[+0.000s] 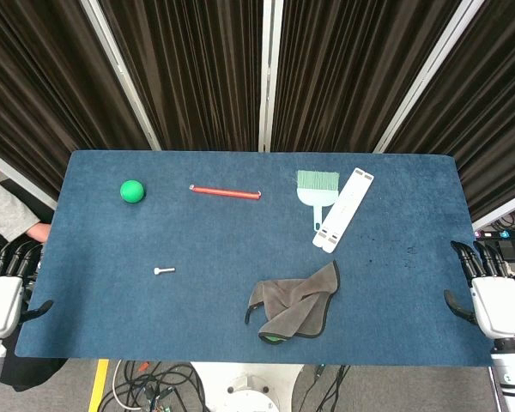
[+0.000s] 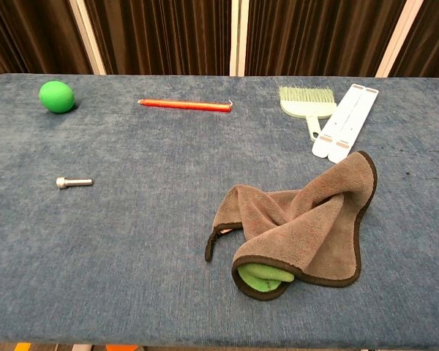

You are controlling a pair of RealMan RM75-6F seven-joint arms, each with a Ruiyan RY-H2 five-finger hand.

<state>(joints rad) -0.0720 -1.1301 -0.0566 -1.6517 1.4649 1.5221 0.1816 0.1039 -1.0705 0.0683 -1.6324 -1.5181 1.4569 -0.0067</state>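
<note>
My left hand (image 1: pixel 4 287) hangs beside the table's left edge, fingers apart, holding nothing. My right hand (image 1: pixel 489 292) hangs off the right edge in the same way, empty. Neither shows in the chest view. On the blue table (image 1: pixel 94 318) lie a green ball (image 1: pixel 132 190) (image 2: pixel 56 96), a red-wrapped sausage stick, a small silver bolt (image 1: pixel 163 270) (image 2: pixel 74 182), a pale green brush (image 1: pixel 317 188) (image 2: pixel 306 103), a white folded stand (image 1: pixel 343 210) (image 2: pixel 345 122) and a crumpled brown cloth (image 1: pixel 296 300) (image 2: pixel 300 223) with something green (image 2: pixel 262 276) under its front fold.
Dark curtains with white posts (image 1: pixel 266 77) stand behind the table. A person's sleeve and hand (image 1: pixel 13 215) show at the far left. Cables (image 1: pixel 154 386) lie on the floor below the front edge.
</note>
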